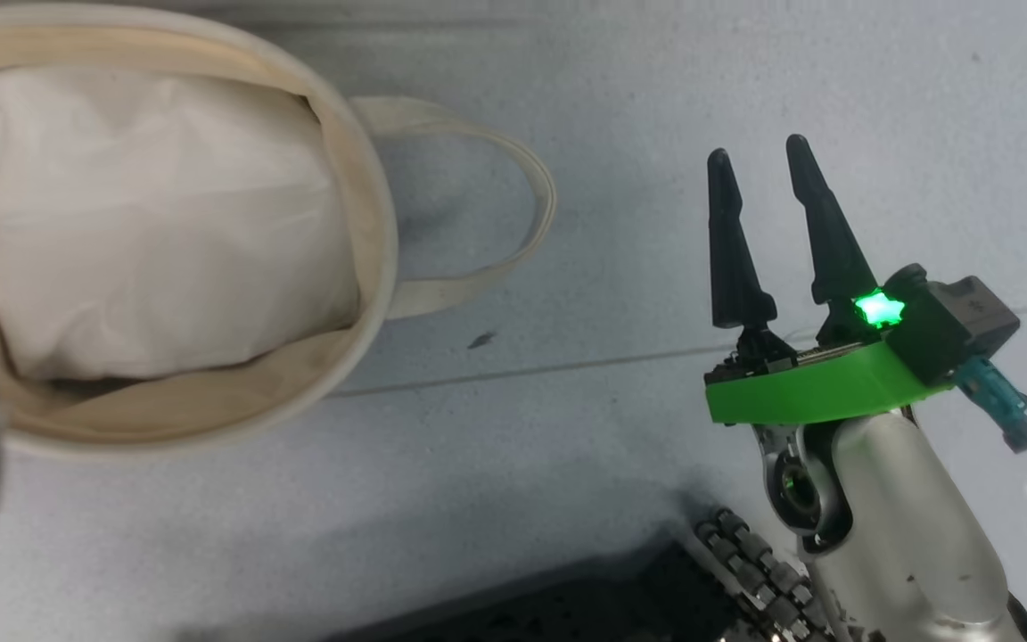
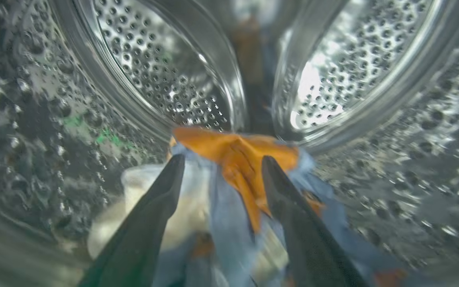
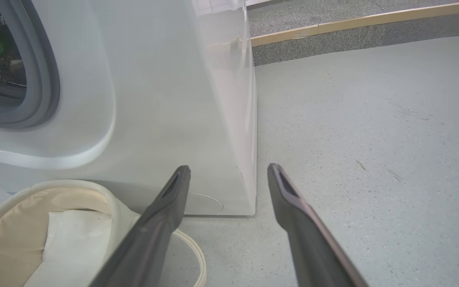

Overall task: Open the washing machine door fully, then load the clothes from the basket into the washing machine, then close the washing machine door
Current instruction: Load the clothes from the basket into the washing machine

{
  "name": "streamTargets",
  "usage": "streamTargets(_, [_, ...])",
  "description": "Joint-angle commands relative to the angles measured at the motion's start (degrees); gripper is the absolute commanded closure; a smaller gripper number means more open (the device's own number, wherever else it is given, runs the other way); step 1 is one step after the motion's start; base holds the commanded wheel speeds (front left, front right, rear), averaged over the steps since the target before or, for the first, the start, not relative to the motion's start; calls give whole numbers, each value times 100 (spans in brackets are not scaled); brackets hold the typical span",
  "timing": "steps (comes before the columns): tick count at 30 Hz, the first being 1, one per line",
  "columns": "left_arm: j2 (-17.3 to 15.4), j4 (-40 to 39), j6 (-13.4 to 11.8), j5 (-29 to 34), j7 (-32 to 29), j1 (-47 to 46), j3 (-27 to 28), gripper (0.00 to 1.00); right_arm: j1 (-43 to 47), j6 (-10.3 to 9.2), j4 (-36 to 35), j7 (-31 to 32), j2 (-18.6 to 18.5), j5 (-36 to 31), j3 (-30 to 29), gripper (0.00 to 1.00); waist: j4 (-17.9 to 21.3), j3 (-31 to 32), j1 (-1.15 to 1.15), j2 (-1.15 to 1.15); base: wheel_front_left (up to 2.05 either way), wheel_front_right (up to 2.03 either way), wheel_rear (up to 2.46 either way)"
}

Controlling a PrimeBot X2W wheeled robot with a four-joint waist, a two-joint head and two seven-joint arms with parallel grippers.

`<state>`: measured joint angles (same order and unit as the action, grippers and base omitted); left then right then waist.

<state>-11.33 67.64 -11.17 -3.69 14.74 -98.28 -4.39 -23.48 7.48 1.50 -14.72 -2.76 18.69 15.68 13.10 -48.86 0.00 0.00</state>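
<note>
Soft, even light on the floor (image 1: 567,464); strong glare in the steel drum (image 2: 325,91), blurred toward the edges.

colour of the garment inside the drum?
The clothes are orange, light blue and cream; clearest in the left wrist view.

The drum (image 2: 161,79) is shiny perforated steel. The basket (image 1: 380,250) is matt cream canvas (slightly creased); the washing machine (image 3: 165,99) casing is smooth, glossy white.
</note>
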Motion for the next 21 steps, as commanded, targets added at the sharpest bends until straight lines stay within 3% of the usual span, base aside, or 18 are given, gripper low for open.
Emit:
streamTargets(1, [-58, -336, 58, -84, 25, 350, 29, 0, 141, 1, -48, -28, -11, -86, 73, 0, -194, 310, 0, 0, 0, 0, 0])
streamTargets(21, [502, -2154, 678, -384, 26, 4438, 149, 0, 820, 1, 691, -28, -11, -337, -64, 0, -813, 2920, 0, 0, 0, 0, 0])
